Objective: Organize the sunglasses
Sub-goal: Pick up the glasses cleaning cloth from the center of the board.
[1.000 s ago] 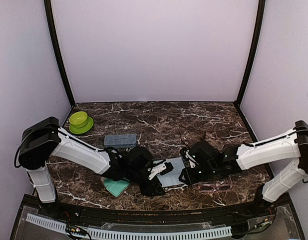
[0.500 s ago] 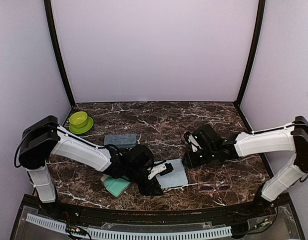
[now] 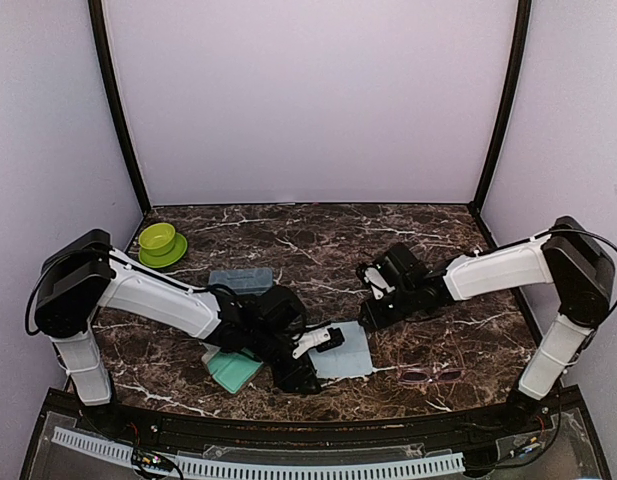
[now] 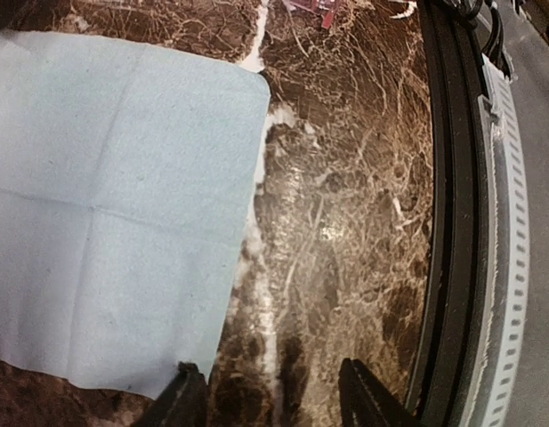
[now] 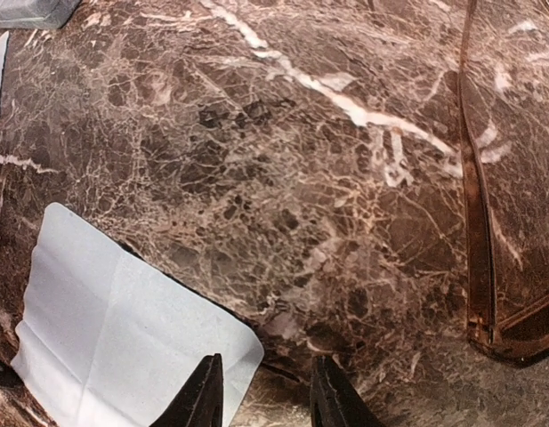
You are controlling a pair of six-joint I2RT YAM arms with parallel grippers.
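The pink sunglasses (image 3: 431, 376) are lying by the near edge of the table (image 3: 318, 240), long axis along it, bare marble being left beyond. The dark pair (image 5: 476, 222), seemingly, is being shown only partly. The left gripper (image 4: 274, 400) and the right gripper (image 5: 265, 396) are being held with jaws parted, nothing between.

left hand (image 4: 270, 398) parted, right hand (image 5: 267, 391) parted — low

Dark brown marble table (image 3: 318, 235) with white veins, pale blue cloth (image 3: 353, 355), lime green bowl (image 3: 158, 240), sunglasses (image 3: 431, 376) look pinkish-purple, I think.
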